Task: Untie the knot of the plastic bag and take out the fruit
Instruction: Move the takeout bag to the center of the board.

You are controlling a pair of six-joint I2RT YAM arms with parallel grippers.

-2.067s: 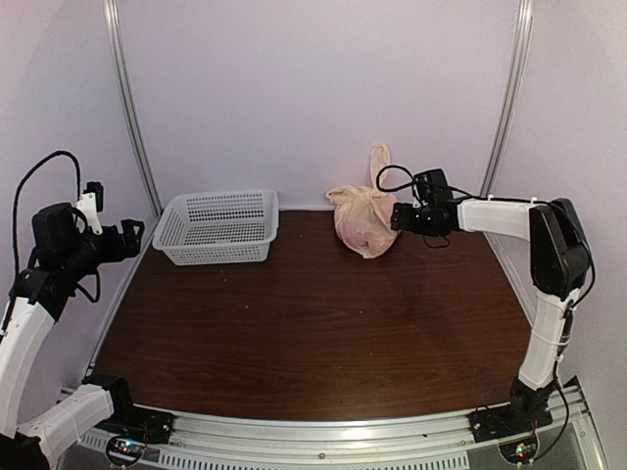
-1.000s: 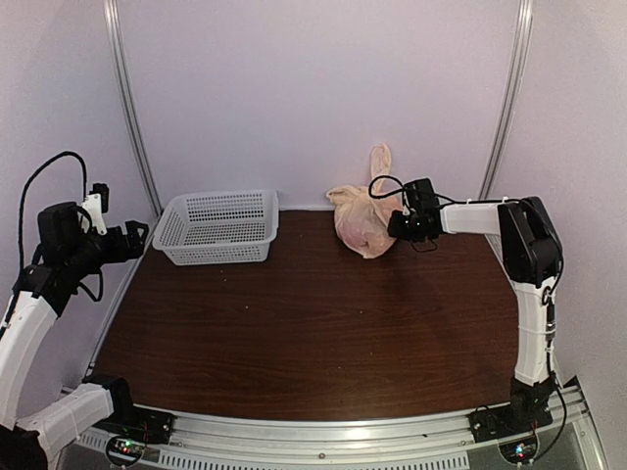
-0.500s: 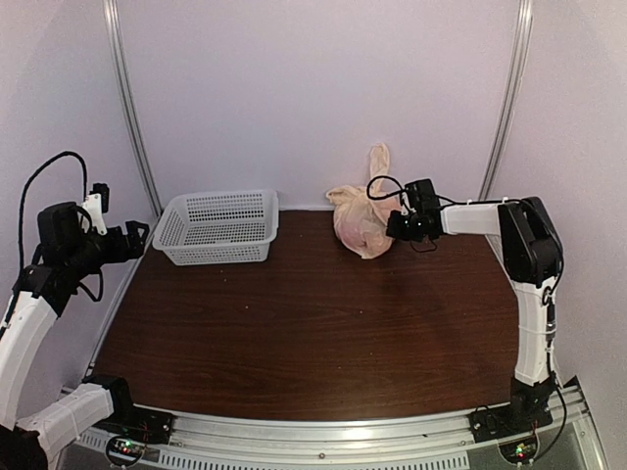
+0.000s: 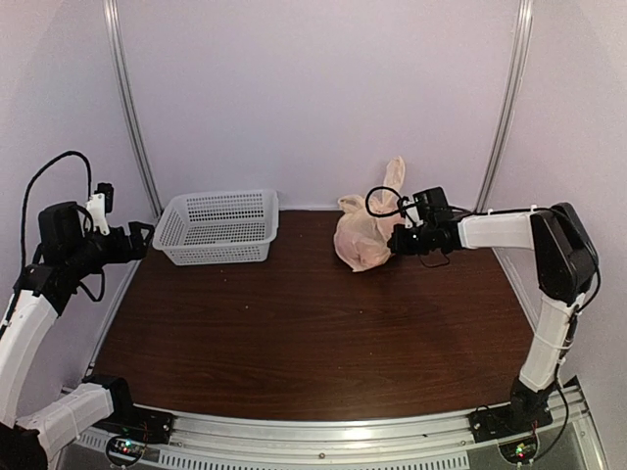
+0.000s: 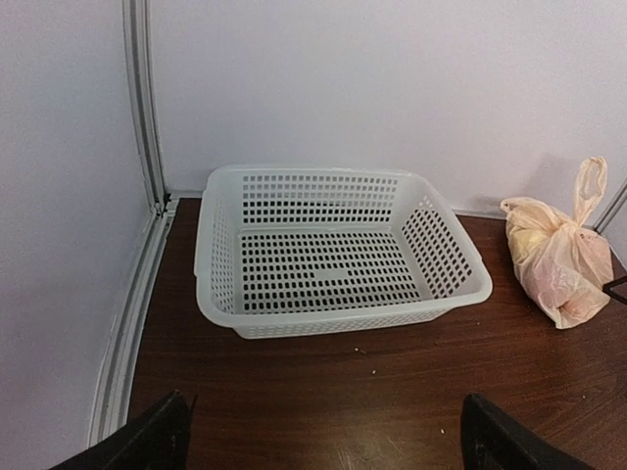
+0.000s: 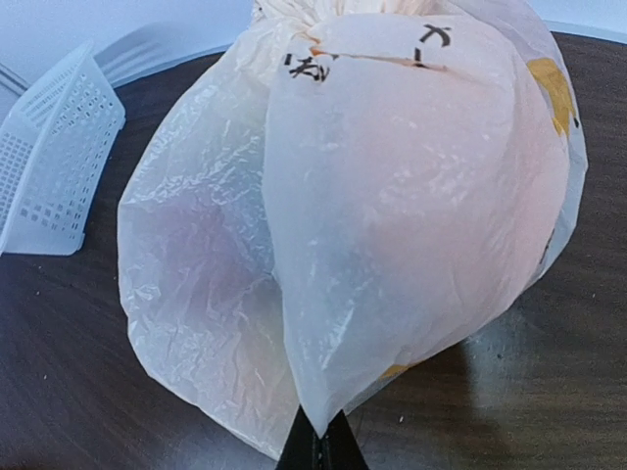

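Untying seems just starting: right gripper (image 6: 315,446) pinches the plastic bag (image 6: 392,196), right of the basket (image 4: 216,251); left gripper (image 5: 328,439) is spread wide. Next, pull the bag forward.

The plastic bag (image 4: 364,240) stood at the back of the tabletop (image 4: 313,333), right of centre and near the rear wall, with the knot (image 4: 394,181) rising from its top and leaning right. The basket (image 4: 217,227) sat well apart to its left, also at the back. The right tool (image 4: 397,242) met the bag's right side, pinching a fold of film, while the left tool (image 4: 143,235) hung just left of the basket.
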